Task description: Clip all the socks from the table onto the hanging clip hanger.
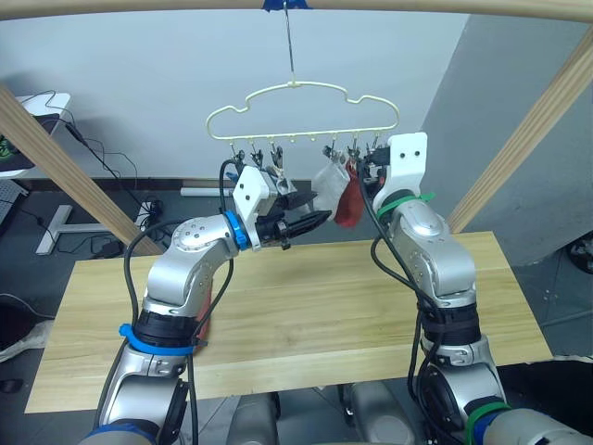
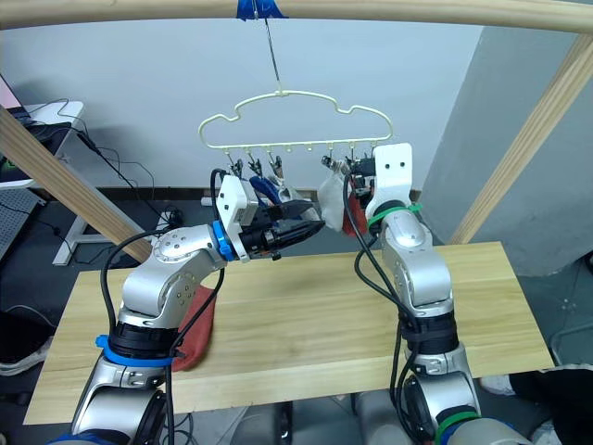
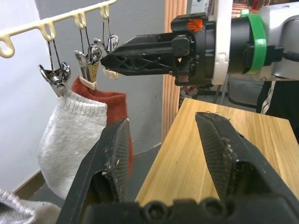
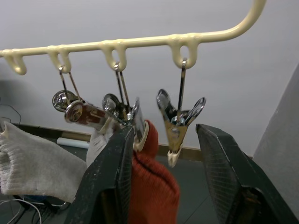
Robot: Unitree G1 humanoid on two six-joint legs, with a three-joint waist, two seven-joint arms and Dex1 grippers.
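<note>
Table planks lie nearest you, and a rust red sock rests on them at the left, partly hidden behind your left arm. Both arms are raised above the wood toward the hanger.

Your left tool points rightward, level, under the row of clips; its two fingers stand apart with nothing between them, so it is released. In the right eye view something blue shows just behind this wrist, under the left clips; you cannot tell what it is or whether a clip holds it.

Your right tool reaches up at the right end of the row. Its fingers are spread and grip nothing; between them, just beyond, hang a clip pinching a red sock and an empty clip beside it toward the hanger's end.

Next along, a grey sock hangs from its own clip, touching the red sock. In the right wrist view another pale grey knit piece sits farther along the row; you cannot tell what holds it.

Farther up, the hanger hangs level by its hook from a wooden pole marked with blue tape. A grey wall stands behind.
</note>
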